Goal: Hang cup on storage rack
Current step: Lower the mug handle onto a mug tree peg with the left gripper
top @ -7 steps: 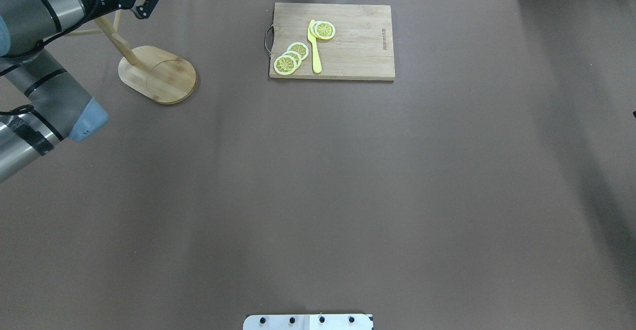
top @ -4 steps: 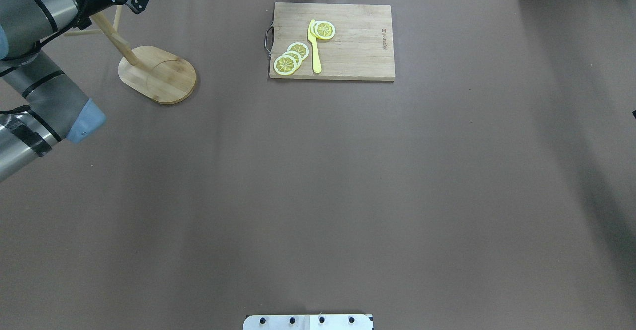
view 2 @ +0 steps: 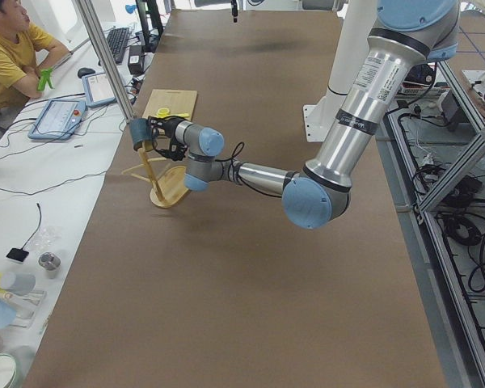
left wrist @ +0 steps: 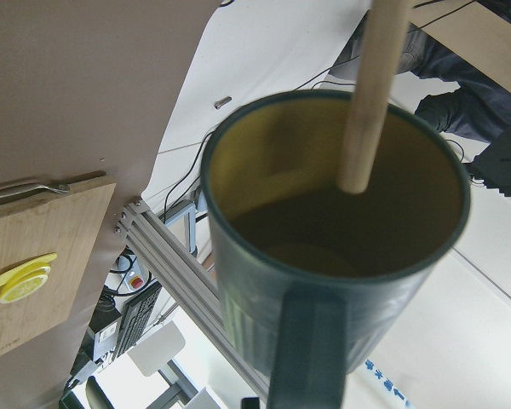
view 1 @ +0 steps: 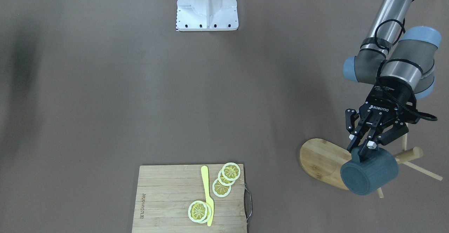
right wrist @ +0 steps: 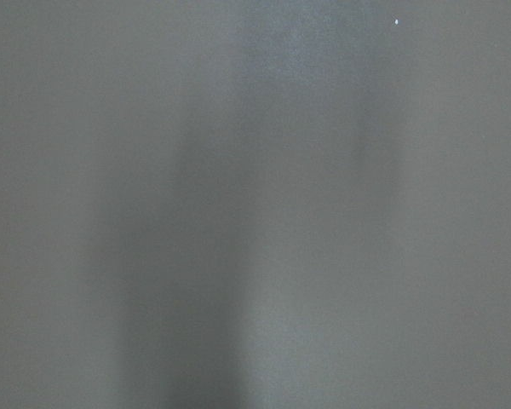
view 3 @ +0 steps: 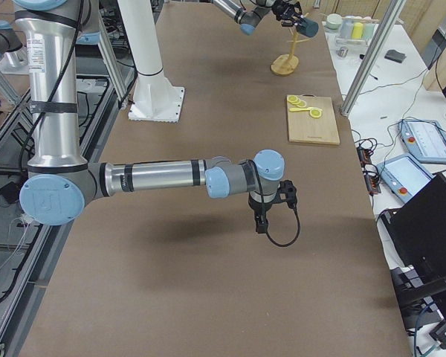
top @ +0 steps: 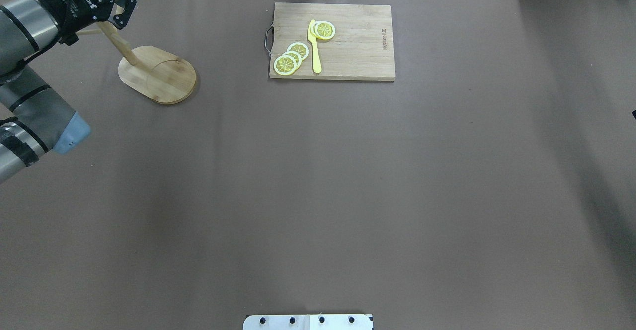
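Because the left hand (view 1: 361,146) is clenched on the handle (left wrist: 311,349) of the cup (view 1: 372,171), the cup hangs just below and in front of that hand. It is off the table (view 1: 140,85) and over the far edge of the base of the storage rack (view 1: 321,159). Its long axis lies nearly level, with the closed bottom turned toward the operators' side and the yellow mouth turned back toward the rack's post. In the left wrist view a peg (left wrist: 379,85) comes down across the far rim and ends over the yellow interior. Whether its tip is inside the mouth or only in front of it cannot be told. The peg is therefore lined up with the mouth it needs to pass into, while the handle loop sits lower, on the hand's side, and is filled by the grip. I judge the next move turns on shifting the cup so that the mouth, not that loop, goes over the peg. The right hand (view 3: 260,221) is well apart, far down the table, and it is released.
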Robot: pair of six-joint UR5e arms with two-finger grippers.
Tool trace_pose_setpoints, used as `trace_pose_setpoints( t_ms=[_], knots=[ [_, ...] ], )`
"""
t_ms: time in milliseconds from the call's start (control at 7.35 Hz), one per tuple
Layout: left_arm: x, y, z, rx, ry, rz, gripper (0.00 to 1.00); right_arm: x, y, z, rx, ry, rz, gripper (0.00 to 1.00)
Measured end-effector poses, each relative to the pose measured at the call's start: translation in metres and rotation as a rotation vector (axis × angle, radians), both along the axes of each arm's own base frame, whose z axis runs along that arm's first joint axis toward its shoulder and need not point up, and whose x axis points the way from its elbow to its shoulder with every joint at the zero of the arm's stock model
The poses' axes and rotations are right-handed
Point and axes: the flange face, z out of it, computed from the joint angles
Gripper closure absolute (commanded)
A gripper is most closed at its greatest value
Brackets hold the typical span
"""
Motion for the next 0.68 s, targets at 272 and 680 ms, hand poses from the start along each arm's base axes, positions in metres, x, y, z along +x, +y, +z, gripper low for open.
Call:
trace_pose_setpoints(
  t_ms=[272,680],
  knots=[
    [-0.004,0.006,0.0121,0.007,0.005,0.001,1.0,-0.0021,-0.0029,-0.0035,-0.004,-0.002,0.008,0.0],
    [-0.0062,0.0083,0.0112,0.014,0.01,0.032,1.0,-0.0049,-0.0034,-0.0043,-0.009,-0.002,0.01,0.0]
  ],
)
